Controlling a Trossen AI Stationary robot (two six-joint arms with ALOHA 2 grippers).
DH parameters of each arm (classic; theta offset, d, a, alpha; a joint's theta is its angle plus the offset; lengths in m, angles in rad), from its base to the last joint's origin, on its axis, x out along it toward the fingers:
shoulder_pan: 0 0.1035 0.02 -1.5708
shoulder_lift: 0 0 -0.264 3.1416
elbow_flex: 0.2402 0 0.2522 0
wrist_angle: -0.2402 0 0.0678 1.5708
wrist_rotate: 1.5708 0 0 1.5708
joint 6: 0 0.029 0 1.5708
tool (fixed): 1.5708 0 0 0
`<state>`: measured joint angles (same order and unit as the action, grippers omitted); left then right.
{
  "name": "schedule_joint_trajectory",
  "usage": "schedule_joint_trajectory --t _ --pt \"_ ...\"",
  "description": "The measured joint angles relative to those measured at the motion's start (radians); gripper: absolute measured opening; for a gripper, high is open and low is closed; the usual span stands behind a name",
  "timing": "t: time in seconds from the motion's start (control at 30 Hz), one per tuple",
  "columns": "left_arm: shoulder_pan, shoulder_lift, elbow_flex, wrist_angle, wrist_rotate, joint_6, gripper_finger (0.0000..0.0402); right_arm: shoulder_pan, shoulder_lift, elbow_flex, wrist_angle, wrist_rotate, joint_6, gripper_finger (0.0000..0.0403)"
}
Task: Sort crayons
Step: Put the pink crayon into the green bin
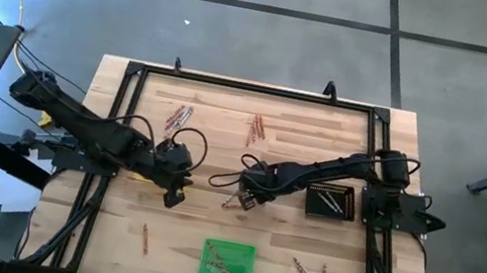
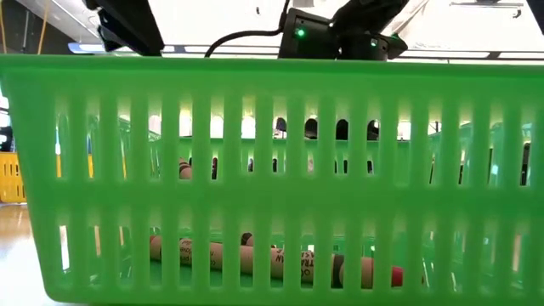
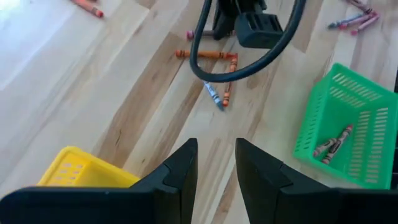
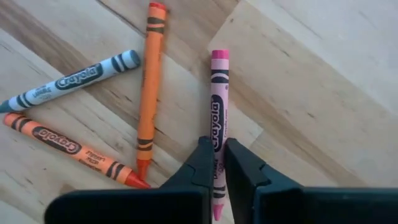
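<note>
Near the middle of the tabletop [image 1: 286, 239], we see the right gripper [image 4: 214, 158] clenched on a pink crayon [image 4: 217, 109], beside two orange crayons [image 4: 149, 93] and a blue crayon [image 4: 68, 79]. Our left gripper [image 3: 216, 165] hangs released above the wood.

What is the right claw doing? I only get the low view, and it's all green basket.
Observer: The right claw is shut on a pink crayon.
Operator: And the left one?
Observer: The left claw is open and empty, beside the yellow tray.
Operator: Anything loose near the pink one?
Observer: Two orange crayons and a blue crayon lie next to it.
</note>
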<state>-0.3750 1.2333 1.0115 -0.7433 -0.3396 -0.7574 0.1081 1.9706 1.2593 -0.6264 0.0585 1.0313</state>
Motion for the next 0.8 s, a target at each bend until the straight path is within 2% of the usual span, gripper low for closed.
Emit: schedule_joint_trajectory --t 0.23,0.4,0.6,0.7,0.8 --pt "-0.065 -0.055 0.0 -0.021 -0.067 -0.054 0.0095 0.002 -0.021 0.125 -0.039 -0.018 -0.075 0.0005" --pt "-0.112 -0.085 0.0 -0.041 -0.109 -0.091 0.0095 0.026 -0.031 0.277 -0.092 -0.041 -0.144 0.0003" --pt "-0.152 -0.107 0.0 -0.103 -0.129 -0.153 0.0095 0.158 -0.034 0.437 -0.157 -0.146 -0.174 0.0002" --pt "-0.166 -0.11 0.0 -0.138 -0.129 -0.168 0.0095 0.233 -0.036 0.486 -0.15 -0.134 -0.139 0.0001" --pt "-0.175 -0.117 0.0 -0.145 -0.127 -0.175 0.0095 0.301 -0.035 0.494 -0.168 -0.072 -0.028 0.0001"
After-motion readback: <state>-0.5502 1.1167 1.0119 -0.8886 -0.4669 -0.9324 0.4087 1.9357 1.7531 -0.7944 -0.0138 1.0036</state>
